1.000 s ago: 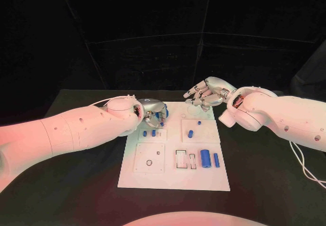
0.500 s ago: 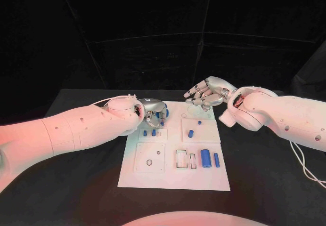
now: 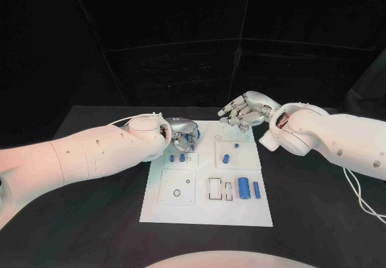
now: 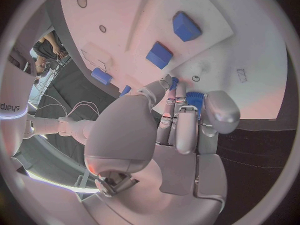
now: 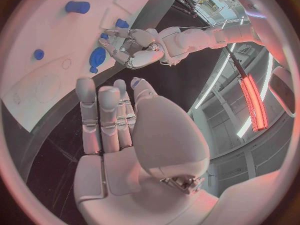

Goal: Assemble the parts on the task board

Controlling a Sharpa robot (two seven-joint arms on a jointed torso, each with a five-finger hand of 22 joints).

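Note:
The white task board [image 3: 205,209] lies mid-table. My left hand [image 3: 182,134] hovers over its far left corner, fingers curled around a small blue part [image 4: 194,99]. My right hand [image 3: 244,114] hangs above the board's far right corner, holding nothing; its fingers [image 5: 103,115] are partly bent and side by side. On the board, two short blue parts [image 3: 176,158] lie just near my left hand. A blue cylinder [image 3: 227,158] and a small peg [image 3: 236,146] sit on the right block. A thick cylinder [image 3: 243,188] and a thin one [image 3: 256,190] lie at the near right.
One white block with two small ring marks and two slotted frames [image 3: 215,188] sit on the board's near half. Black table [image 3: 88,223] surrounds the board. My left hand [image 5: 134,47] also appears in the right wrist view, over the board [image 5: 37,80].

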